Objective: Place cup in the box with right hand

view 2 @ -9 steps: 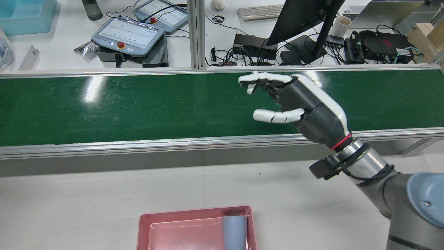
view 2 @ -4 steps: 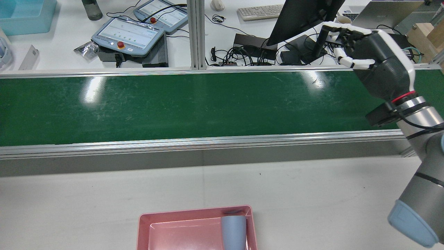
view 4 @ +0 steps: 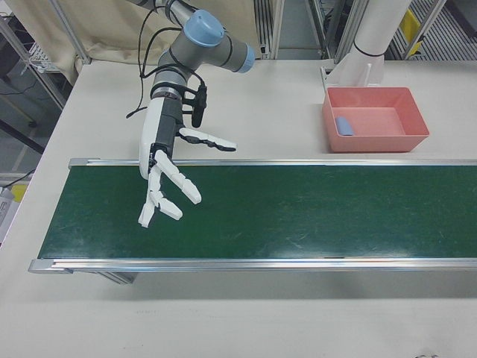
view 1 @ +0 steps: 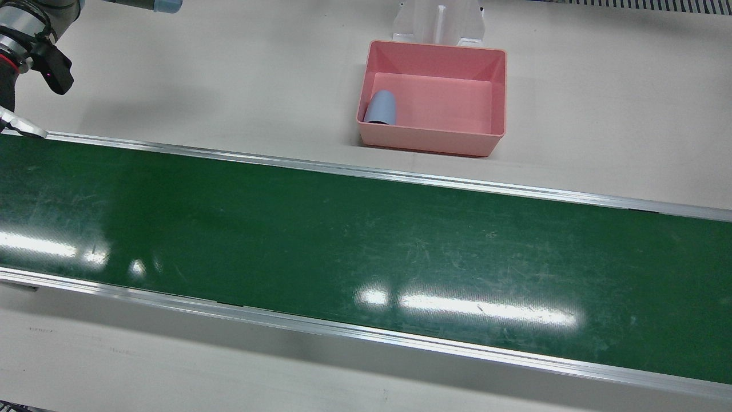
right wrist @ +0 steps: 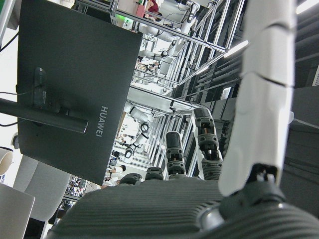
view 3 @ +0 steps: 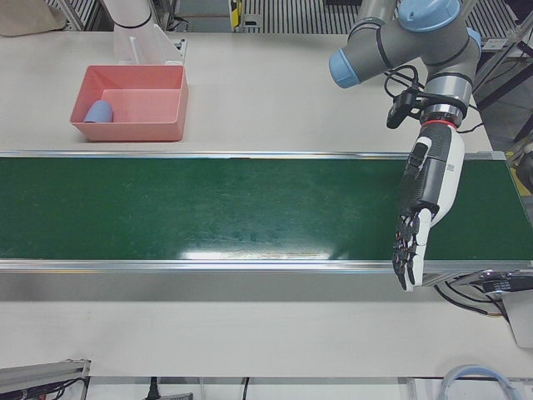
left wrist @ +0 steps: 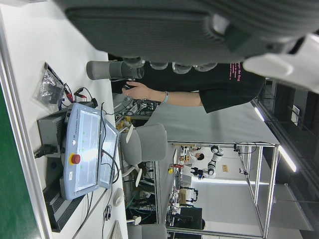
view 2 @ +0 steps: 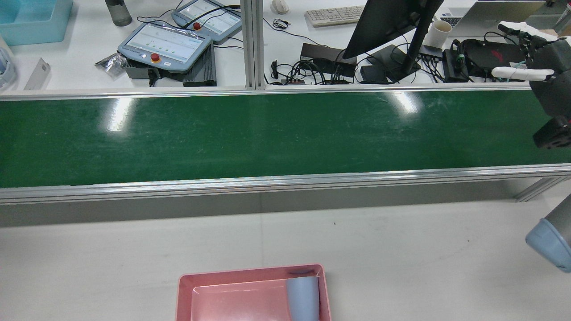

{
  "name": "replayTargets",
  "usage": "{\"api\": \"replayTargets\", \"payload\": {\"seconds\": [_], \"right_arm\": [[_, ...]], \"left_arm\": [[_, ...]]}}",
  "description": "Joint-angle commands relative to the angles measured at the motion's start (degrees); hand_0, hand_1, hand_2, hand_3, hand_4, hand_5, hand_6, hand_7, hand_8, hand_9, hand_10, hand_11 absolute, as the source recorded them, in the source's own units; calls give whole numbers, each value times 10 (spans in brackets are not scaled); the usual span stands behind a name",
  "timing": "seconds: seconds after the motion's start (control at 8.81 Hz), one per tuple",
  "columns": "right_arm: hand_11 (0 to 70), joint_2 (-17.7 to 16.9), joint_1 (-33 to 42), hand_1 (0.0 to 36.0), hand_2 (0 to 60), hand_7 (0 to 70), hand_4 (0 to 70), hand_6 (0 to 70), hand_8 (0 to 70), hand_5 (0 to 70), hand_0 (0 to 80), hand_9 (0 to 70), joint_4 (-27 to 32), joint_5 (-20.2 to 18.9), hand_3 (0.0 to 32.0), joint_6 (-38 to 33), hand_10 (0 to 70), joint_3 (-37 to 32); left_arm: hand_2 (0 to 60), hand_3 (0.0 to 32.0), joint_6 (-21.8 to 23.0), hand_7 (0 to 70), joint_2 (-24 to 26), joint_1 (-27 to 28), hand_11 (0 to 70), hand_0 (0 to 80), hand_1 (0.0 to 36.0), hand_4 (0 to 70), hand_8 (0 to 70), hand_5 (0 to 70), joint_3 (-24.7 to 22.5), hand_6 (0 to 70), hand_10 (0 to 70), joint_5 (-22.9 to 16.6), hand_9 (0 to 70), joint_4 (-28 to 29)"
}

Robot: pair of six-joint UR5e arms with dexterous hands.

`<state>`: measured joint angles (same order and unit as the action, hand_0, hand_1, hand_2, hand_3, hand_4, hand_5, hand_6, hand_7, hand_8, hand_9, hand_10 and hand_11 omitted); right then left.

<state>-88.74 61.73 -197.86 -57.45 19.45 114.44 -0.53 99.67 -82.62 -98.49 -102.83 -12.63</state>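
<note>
The cup [view 1: 380,107] is seen lying on its side inside the pink box [view 1: 434,138], tucked against one end wall, so the placing itself appears to be done. The box is set on the pale tabletop [view 1: 229,74], just beside the green belt [view 1: 366,246].

Over the last second the right hand [view 4: 165,173] has been carried away from the middle of the belt: in the rear view it was first seen above the belt's centre, then nearer the far right corner, and it is now found at that view's right edge. It is empty, with its fingers [view 4: 182,192] spread apart and nothing between them. This is judged to be a retreat after release, and the box has been left undisturbed; the cup's position in it has scarcely altered.

The left hand [view 3: 420,212] is held out over the other end of the belt, fingers stretched forward and loose, grasping nothing. Both hands are well apart from the box. Nothing further seems required beyond parking the right arm.
</note>
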Motion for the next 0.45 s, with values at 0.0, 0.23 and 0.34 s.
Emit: {"api": "replayTargets", "payload": {"seconds": [0.0,0.23,0.34], "right_arm": [[0,0,1,16,0,309,127,56,1,10,481,47,-3,-13,0,-2,0,-4],[0,-3,12,16,0,366,129,64,2,0,449,59,-26,-21,0,-12,0,-5],[0,-6,30,29,0,466,129,82,6,0,444,79,-34,-25,0,-17,0,-2]], "left_arm": [[0,0,0,0,0,0,0,0,0,0,0,0,0,0,0,0,0,1],[0,0,0,0,0,0,0,0,0,0,0,0,0,0,0,0,0,1],[0,0,0,0,0,0,0,0,0,0,0,0,0,0,0,0,0,1]]}}
